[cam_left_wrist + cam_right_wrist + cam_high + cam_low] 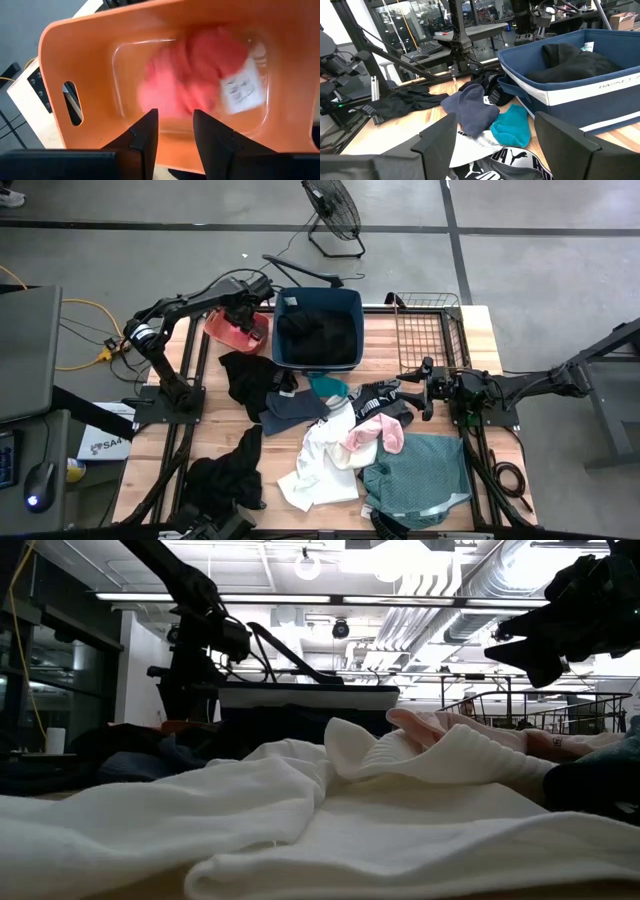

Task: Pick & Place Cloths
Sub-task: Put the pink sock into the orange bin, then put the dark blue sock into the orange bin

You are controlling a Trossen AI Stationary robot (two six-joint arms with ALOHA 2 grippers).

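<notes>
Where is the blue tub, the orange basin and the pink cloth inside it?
blue tub (285, 300), high view, on its left rim.
orange basin (75, 45), left wrist view, on its side wall.
pink cloth (185, 75), left wrist view, on the middle of the bundle.

Hovering over an orange plastic basin (90, 45), the left hand (176, 135) with its two dark fingers (145, 140) standing slightly apart, nothing between them. Lying inside the basin, a blurred coral-pink cloth (185, 75) with a white label (242, 87) showing on it. Showing through the oval handle slot (72, 102) in the basin wall, a pale desk edge (22, 95).
</notes>
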